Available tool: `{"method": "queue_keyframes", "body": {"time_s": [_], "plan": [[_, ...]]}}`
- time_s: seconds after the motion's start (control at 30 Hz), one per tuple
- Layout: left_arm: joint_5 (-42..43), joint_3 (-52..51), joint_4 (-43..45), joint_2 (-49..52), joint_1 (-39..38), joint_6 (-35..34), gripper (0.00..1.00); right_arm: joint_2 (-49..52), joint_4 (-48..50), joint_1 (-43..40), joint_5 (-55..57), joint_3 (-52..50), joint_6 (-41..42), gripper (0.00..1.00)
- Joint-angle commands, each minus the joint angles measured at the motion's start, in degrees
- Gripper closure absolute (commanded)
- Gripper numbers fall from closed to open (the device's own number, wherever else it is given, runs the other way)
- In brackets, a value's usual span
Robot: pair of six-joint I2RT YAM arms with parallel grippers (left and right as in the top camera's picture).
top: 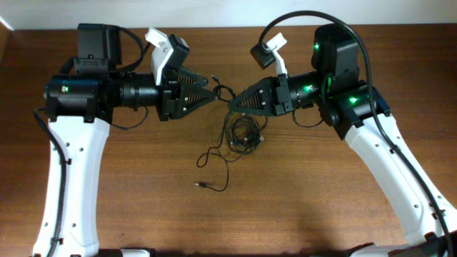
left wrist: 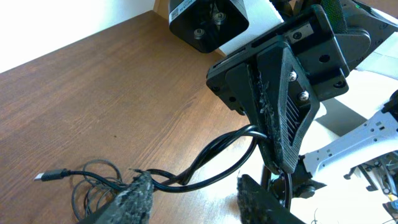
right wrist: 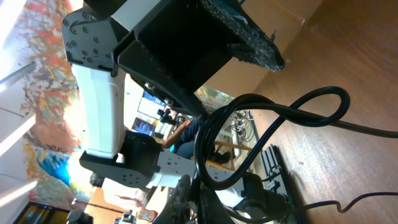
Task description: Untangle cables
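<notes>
cables (top: 243,133): loose knot on table (top: 321,200), one strand lifted. right gripper (top: 232,107) pinches that strand; left gripper (top: 214,91) stands parted beside it. best: close left on strand, draw apart slowly.

Even, warm light on the tabletop (top: 300,207), with soft shadows. Beyond the fingers (left wrist: 135,200), white glare; the near fingers blur in both wrist views.

No legible text, brand, number or sign in any view. Small white sticker (left wrist: 180,7) on black housing (left wrist: 208,22), far side, left wrist view: print too blurred to read.
</notes>
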Motion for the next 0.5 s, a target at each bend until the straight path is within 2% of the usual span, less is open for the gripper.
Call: {"method": "queue_keyframes", "body": {"time_s": [0.0, 0.13, 0.47], "plan": [[0.6, 0.2, -0.1, 0.0, -1.1, 0.7, 0.56, -0.3, 0.2, 1.1, -1.8, 0.9, -0.3, 0.96], [-4.2, 0.2, 0.0, 0.0, -3.8, 0.7, 0.58, -0.3, 0.2, 2.3, -1.8, 0.9, -0.3, 0.96], [-4.6, 0.2, 1.0, 0.0, -4.0, 0.7, 0.68, -0.3, 0.2, 2.3, -1.8, 0.9, -0.4, 0.96]]}}
